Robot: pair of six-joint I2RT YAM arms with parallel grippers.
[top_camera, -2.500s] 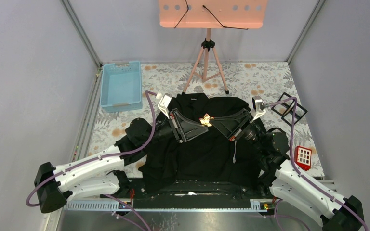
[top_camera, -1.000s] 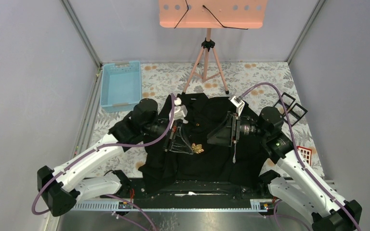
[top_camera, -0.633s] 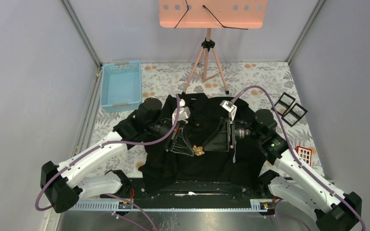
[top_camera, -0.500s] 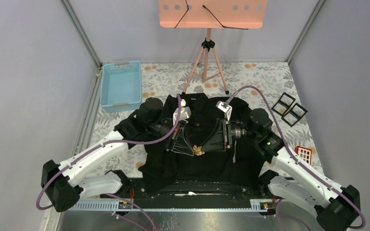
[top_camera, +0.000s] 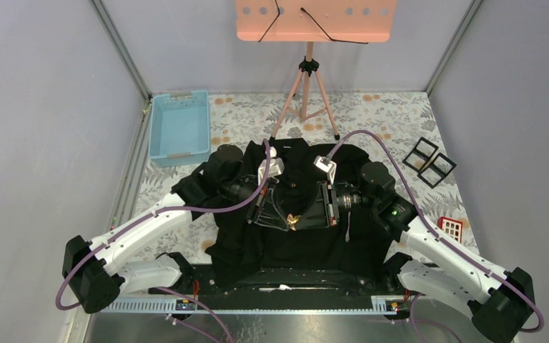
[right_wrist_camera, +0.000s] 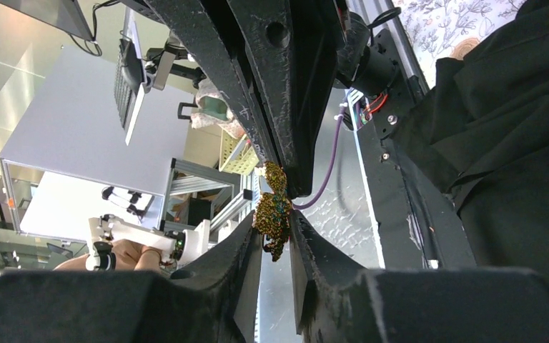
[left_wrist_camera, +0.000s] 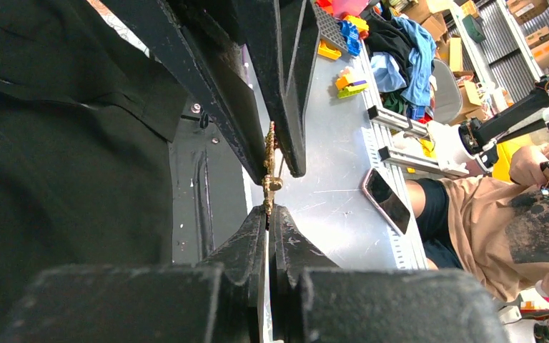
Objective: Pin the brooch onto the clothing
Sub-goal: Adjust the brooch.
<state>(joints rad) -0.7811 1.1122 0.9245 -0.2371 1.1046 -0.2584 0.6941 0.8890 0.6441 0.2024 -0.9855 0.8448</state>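
Observation:
The black shirt point(top_camera: 307, 246) lies spread on the table between my arms; it also shows in the left wrist view point(left_wrist_camera: 57, 143) and the right wrist view point(right_wrist_camera: 515, 143). The small gold brooch point(top_camera: 294, 221) is held above the shirt's front. My left gripper point(top_camera: 288, 225) is shut on one end of it; in the left wrist view the gripper point(left_wrist_camera: 267, 209) pinches the brooch point(left_wrist_camera: 269, 168), seen edge-on. My right gripper point(top_camera: 302, 218) meets it from the right, and its jaws point(right_wrist_camera: 275, 239) are part open around the glittery brooch point(right_wrist_camera: 273, 211).
A light blue bin point(top_camera: 180, 127) stands at the back left. A pink tripod stand point(top_camera: 306, 86) is at the back centre. Two black square frames point(top_camera: 429, 161) and a red and white block point(top_camera: 449, 231) lie at the right. A floral mat point(top_camera: 386, 114) covers the table.
The left gripper carried the brooch from the shirt's collar area down toward the near middle. The right gripper then swung left and closed in on the brooch from the other side.

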